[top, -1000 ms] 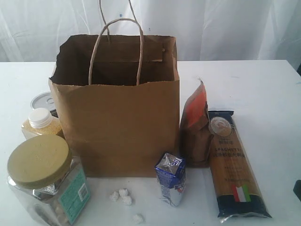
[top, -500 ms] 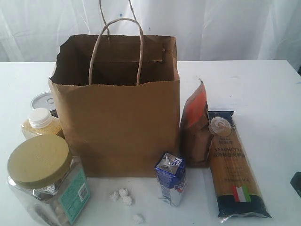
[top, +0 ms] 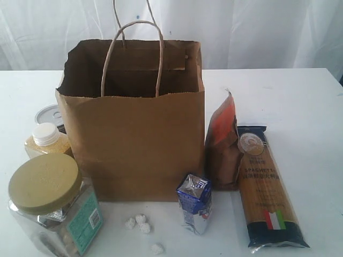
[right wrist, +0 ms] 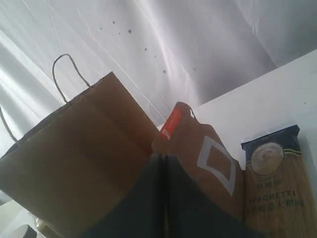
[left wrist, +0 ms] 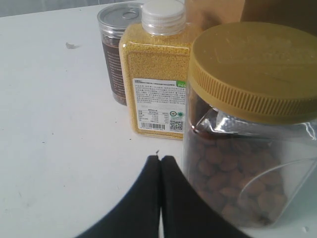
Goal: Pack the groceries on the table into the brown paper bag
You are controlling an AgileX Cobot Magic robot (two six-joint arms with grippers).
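Black left gripper (left wrist: 160, 166), jaws pressed together and empty, just beside the ribbed tan-lidded clear jar (left wrist: 247, 148). The right gripper (right wrist: 165, 161), likewise closed, faces the creased brown-orange pouch (right wrist: 198, 139) beside the boxy brown paper bag (top: 134, 144) on the smooth white table (top: 300, 96).

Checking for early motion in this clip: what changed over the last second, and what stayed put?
A dark shape at the exterior view's right edge, probably the right gripper, slid out of that view. Nothing was grasped or released: it and the left gripper are shut and empty. The brown paper bag, spaghetti packet, pouch, carton, jar, bottle and tin can did not move.
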